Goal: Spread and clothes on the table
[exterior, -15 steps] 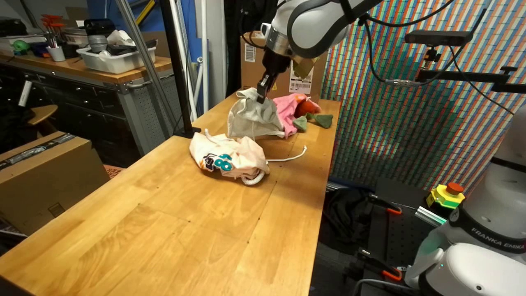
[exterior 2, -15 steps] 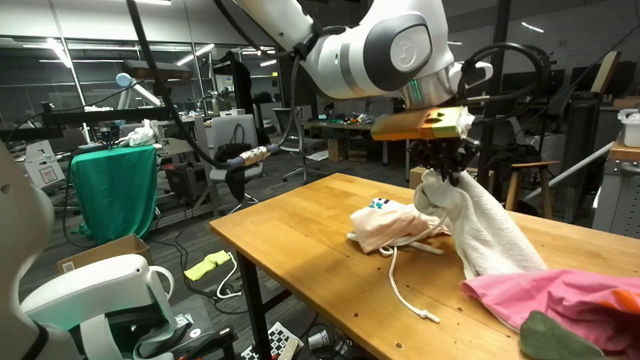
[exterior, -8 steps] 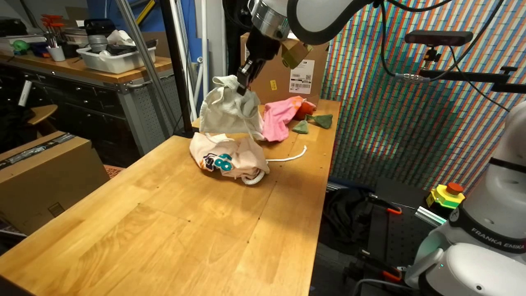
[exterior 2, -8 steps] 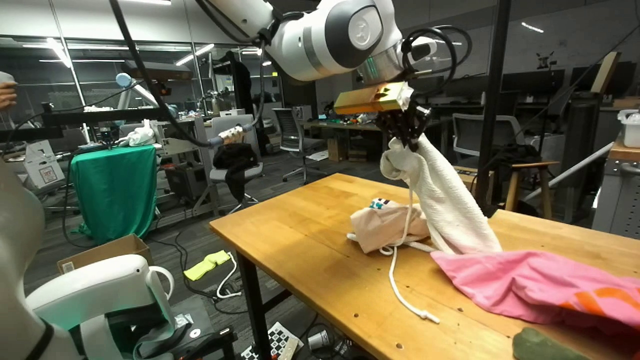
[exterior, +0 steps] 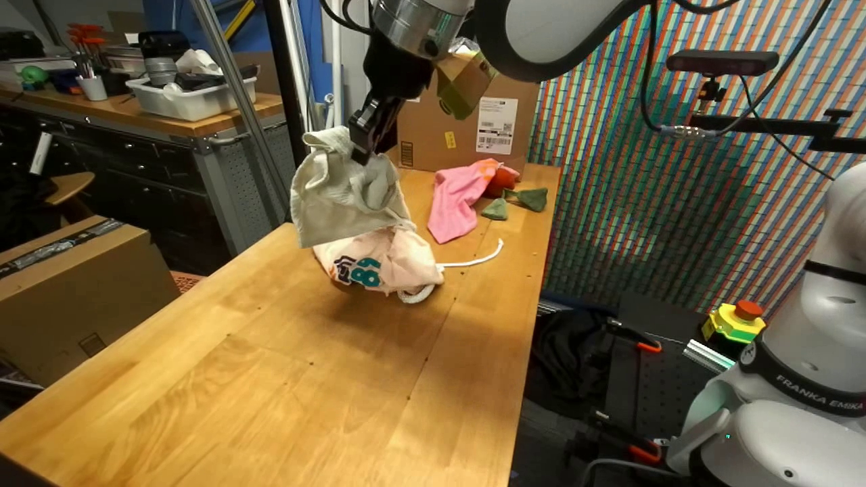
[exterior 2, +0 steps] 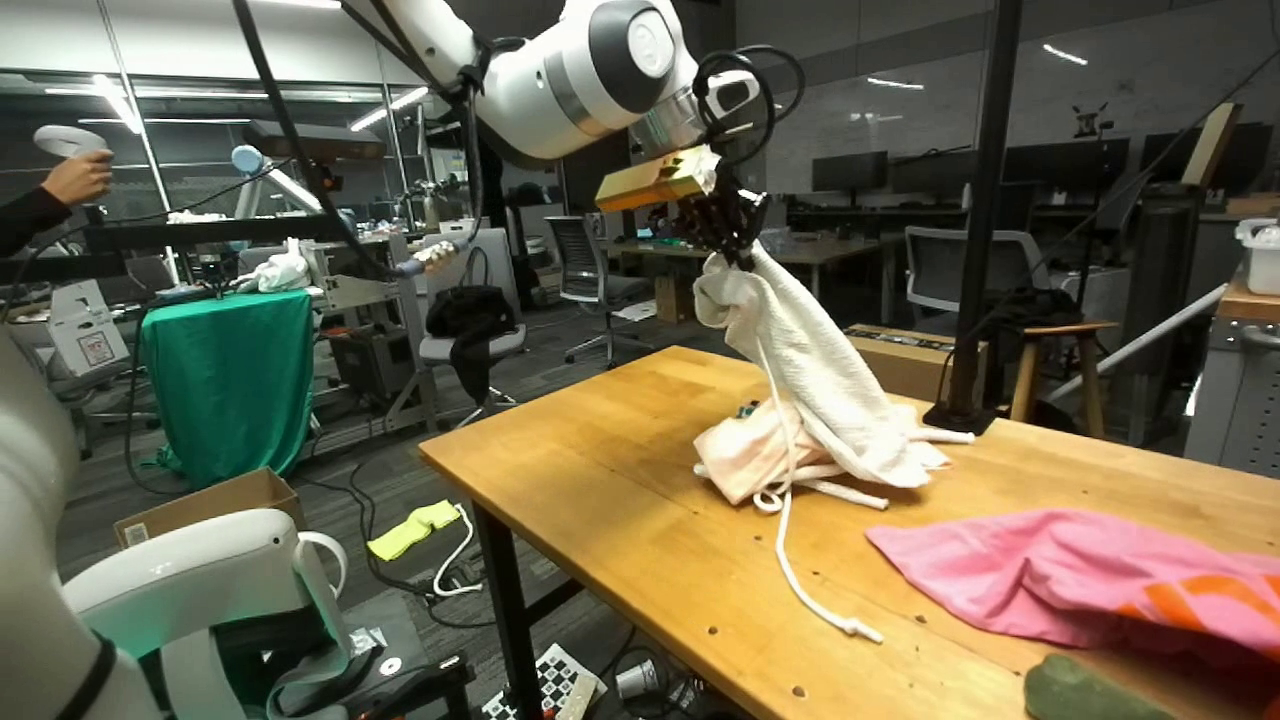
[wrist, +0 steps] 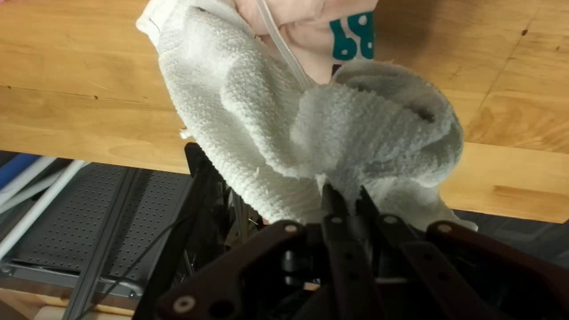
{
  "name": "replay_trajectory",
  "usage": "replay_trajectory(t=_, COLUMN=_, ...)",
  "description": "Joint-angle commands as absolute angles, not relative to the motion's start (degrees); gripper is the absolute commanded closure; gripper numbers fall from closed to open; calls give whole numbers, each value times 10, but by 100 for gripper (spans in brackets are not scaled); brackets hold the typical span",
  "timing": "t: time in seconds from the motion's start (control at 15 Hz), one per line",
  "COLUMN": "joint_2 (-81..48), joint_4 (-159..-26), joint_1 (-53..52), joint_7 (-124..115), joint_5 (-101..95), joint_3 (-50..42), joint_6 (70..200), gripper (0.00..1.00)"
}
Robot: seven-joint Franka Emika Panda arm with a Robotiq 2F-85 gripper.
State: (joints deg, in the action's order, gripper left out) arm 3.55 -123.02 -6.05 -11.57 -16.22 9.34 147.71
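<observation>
Your gripper (wrist: pixel 346 193) held the white cloth (exterior: pixel 346 199) in a tight pinch, the cloth hung below it, near the peach cloth (exterior: pixel 399 260) on the table (exterior: pixel 304 399), the pink cloth (exterior: pixel 454 203) lay farther off.

My table (exterior: pixel 325 406) is light brown wood, dotted with small dark holes (exterior 2: pixel 798 691). I go by the peach garment (exterior: pixel 406 260), which lies bunched on it with teal figures showing. Right beside the peach garment a white cord (exterior 2: pixel 813 602) trails across the wood to a knotted end. Apart from the peach garment I see the pink garment (exterior: pixel 452 206), rumpled and marked with orange. Beyond that, farther from the peach garment, I make out two green pieces (exterior: pixel 531 199) and something red-orange (exterior: pixel 502 181); whether they are part of the pink garment I cannot tell.
</observation>
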Motion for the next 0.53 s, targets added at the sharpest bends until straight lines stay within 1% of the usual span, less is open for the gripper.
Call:
replay_trajectory(t=0.0, joint_2=10, joint_4=-1170, joint_1=-84, joint_7=-172, joint_5=-206, joint_3=122, joint_6=1443, gripper=94)
replay_trajectory(t=0.2, joint_2=-20, joint_4=-1115, joint_1=-105, joint_7=-177, joint_5=-224, joint_3=138, joint_6=1414, gripper=94)
replay_trajectory(t=0.47, joint_2=-96, joint_4=-1001, joint_1=-145, joint_7=-175, joint_5=-272, joint_3=146, joint_6=1338, gripper=94)
